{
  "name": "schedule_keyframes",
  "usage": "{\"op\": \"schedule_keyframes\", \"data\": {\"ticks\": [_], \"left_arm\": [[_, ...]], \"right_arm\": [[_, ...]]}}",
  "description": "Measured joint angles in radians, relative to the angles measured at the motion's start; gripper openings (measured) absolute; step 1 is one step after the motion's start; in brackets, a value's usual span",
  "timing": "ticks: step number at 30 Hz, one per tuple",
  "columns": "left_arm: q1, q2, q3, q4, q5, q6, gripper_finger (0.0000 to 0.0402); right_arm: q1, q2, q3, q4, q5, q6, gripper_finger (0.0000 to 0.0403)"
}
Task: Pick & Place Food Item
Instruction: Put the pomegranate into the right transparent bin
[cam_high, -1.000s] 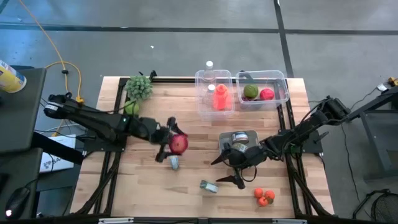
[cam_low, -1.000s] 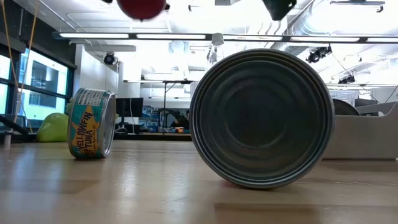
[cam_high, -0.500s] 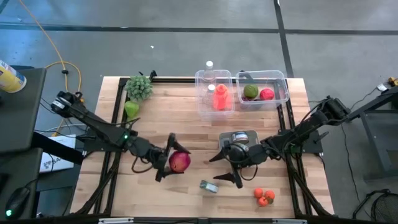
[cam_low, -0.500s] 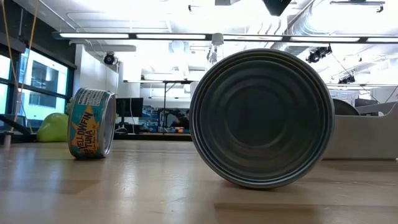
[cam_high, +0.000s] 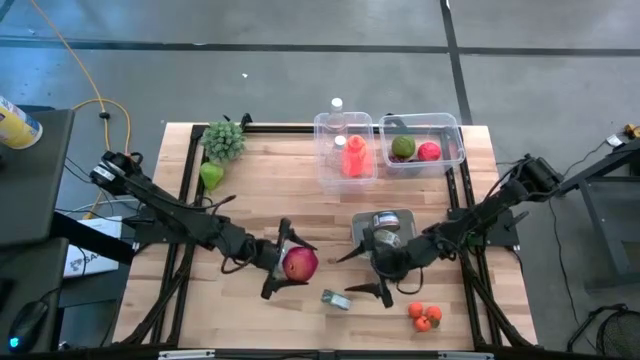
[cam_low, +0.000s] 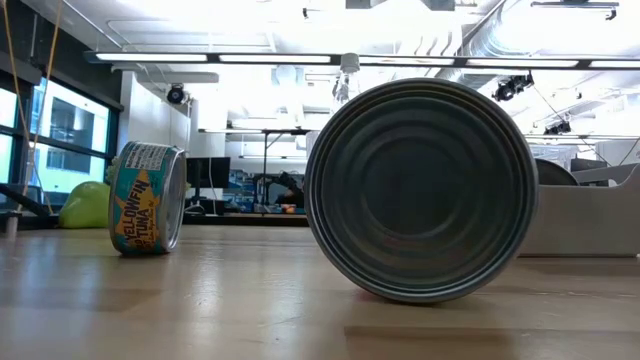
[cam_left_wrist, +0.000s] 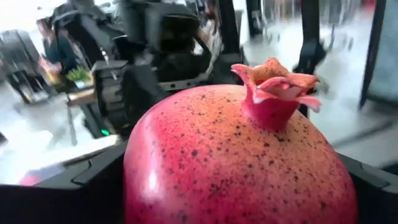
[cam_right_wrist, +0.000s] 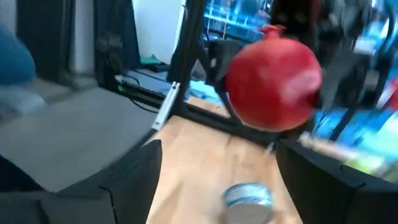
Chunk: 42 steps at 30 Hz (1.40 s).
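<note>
L gripper (cam_high: 285, 266) holds the pomegranate (cam_high: 299, 264) btwn its fingers, up off the worktop (cam_high: 290, 190), just beside the small can (cam_high: 336, 299). R gripper (cam_high: 366, 268) faces the fruit from the can's other side, fingers spread wide, nothing in them. Clear bins (cam_high: 390, 145) sit well apart from the can.

High cam straight down; low cam table-level; both wrist cams share pomegranate (cam_left_wrist: 239, 162).
</note>
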Motion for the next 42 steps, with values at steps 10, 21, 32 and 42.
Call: {"op": "schedule_keyframes", "data": {"ticks": [10,21,32,42], "left_arm": [[0.089,-0.002,0.0,0.048,0.113,-0.459,0.0369],[0.201,0.061,0.0,0.07,0.336,-0.614,0.0369],[0.227,0.067,0.0,0.088,0.353,-0.628,0.0369],[0.237,0.067,0.0,0.083,0.347,-0.628,0.0369]], "right_arm": [[0.063,0.0,0.0,0.059,0.057,-0.539,0.0275],[0.059,0.0,0.0,0.084,0.206,-0.52,0.0275],[0.047,0.0,0.0,0.102,0.244,-0.452,0.0275],[0.048,0.0,0.0,0.101,0.3,-0.388,0.0308]]}}
